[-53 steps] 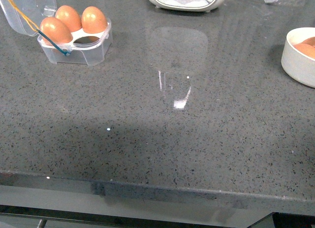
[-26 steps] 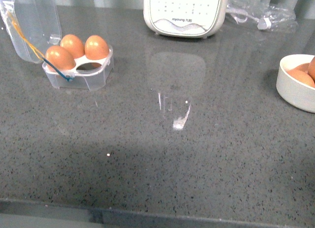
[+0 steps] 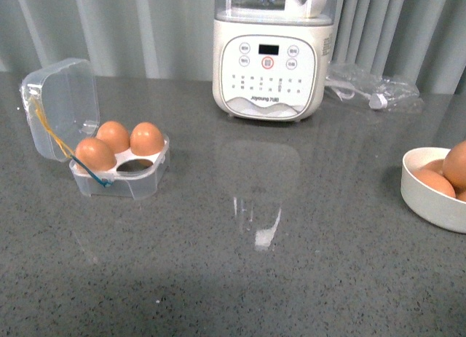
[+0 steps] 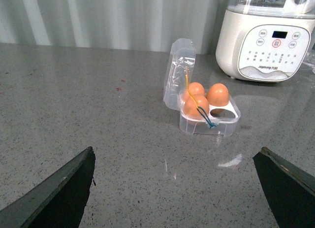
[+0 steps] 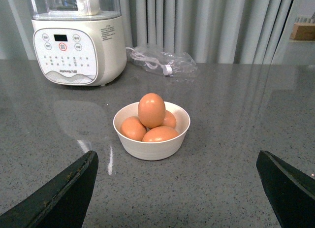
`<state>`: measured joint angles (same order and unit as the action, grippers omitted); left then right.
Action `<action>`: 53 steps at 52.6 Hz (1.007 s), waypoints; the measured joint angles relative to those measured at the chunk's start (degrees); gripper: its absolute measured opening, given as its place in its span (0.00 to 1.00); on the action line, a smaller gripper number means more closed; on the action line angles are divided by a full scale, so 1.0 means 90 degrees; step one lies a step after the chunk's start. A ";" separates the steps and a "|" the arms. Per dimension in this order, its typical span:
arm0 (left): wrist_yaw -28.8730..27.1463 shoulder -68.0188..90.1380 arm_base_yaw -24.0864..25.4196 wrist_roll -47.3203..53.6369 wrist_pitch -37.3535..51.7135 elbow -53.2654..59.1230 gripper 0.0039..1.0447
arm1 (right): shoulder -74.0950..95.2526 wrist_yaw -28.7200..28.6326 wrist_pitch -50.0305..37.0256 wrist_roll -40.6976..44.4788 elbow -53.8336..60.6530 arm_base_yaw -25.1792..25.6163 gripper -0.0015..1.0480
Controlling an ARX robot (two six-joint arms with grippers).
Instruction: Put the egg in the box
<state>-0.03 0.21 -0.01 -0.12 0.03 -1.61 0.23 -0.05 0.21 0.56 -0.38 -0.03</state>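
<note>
The clear plastic box [image 3: 116, 178] stands at the left of the grey counter with its lid open and three brown eggs in it; one slot is empty. It also shows in the left wrist view [image 4: 206, 124]. Several more eggs lie in a white bowl [image 3: 429, 206] at the right edge; the top egg [image 5: 151, 110] shows clearly in the right wrist view. My left gripper [image 4: 174, 188] is open, short of the box. My right gripper [image 5: 177, 188] is open, short of the bowl [image 5: 147, 149]. Neither arm shows in the front view.
A white blender base [image 3: 269, 68] stands at the back middle of the counter. A crumpled clear plastic bag [image 3: 375, 89] with a cord lies to its right. Grey curtains hang behind the counter.
The front view has tilted upward: the counter's front edge has left the picture, and the blender, the curtains and the whole box lid have come into view. Nothing on the counter has moved.
</note>
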 joint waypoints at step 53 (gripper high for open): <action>0.0000 -0.0002 0.0000 -0.0002 0.0000 0.0000 0.94 | 0.6589 -0.0274 -0.2688 0.0075 -0.2977 0.0396 0.93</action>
<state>-0.03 0.19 -0.01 -0.14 0.03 -1.61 59.53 -2.52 -23.99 1.23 -27.18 3.53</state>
